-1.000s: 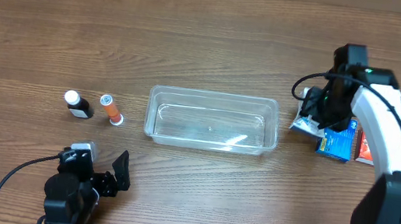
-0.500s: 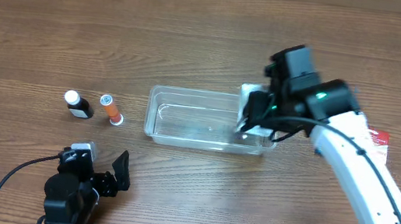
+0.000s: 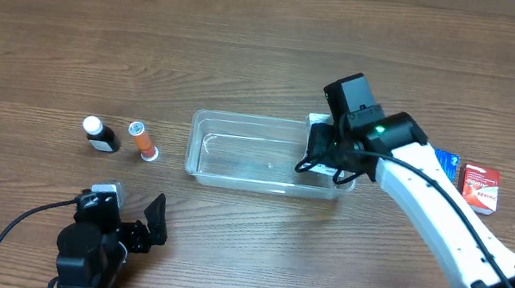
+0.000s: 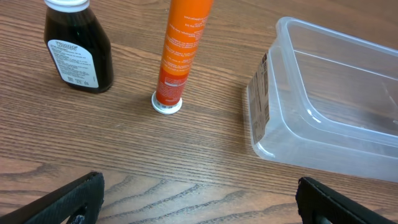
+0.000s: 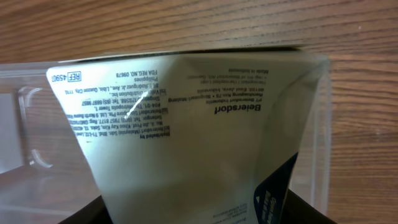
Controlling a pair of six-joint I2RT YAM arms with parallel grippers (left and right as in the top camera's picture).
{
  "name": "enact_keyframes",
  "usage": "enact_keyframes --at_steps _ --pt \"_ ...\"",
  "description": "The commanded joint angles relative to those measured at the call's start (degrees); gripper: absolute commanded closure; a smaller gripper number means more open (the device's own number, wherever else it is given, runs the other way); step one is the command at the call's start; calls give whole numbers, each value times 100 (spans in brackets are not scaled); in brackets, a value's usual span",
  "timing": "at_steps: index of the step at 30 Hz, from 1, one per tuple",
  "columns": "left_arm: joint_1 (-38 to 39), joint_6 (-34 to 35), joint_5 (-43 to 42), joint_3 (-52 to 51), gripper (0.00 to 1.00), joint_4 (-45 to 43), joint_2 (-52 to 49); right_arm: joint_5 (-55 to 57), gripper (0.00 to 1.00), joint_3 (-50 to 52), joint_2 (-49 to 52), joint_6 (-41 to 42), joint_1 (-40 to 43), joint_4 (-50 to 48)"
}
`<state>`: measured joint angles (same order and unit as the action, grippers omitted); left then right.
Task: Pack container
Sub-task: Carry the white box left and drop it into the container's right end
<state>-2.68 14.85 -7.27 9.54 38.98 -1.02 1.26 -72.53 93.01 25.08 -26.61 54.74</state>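
Note:
The clear plastic container (image 3: 237, 149) lies at the table's middle; its left end shows in the left wrist view (image 4: 323, 106). My right gripper (image 3: 329, 154) is shut on a white and blue carton (image 5: 199, 137) and holds it over the container's right end, whose clear wall (image 5: 25, 124) shows behind it. The carton's white corner (image 3: 321, 123) shows by the container's far right rim. My left gripper (image 4: 199, 202) is open and empty, low over the table near the front edge, apart from the container.
A dark bottle with a white cap (image 3: 97, 133) and an orange tube (image 3: 144, 140) stand left of the container, also in the left wrist view (image 4: 78, 46), (image 4: 180, 53). A blue carton (image 3: 447, 163) and a red carton (image 3: 480, 186) lie at the right.
My right arm carried the white and blue carton from beside the blue and red cartons leftward to the container's right end. The left arm has not moved.

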Motion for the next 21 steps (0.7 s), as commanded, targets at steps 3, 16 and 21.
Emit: enact_keyframes --at_steps 3,16,21 --pt "-31 57 39 -33 0 -24 52 240 29 22 549 26 22 -79" --pt "-31 57 39 -33 0 -24 52 785 17 -839 -507 2 179 619" --pt "-31 57 39 -33 0 -24 52 966 5 -846 -1115 4 1274 697"
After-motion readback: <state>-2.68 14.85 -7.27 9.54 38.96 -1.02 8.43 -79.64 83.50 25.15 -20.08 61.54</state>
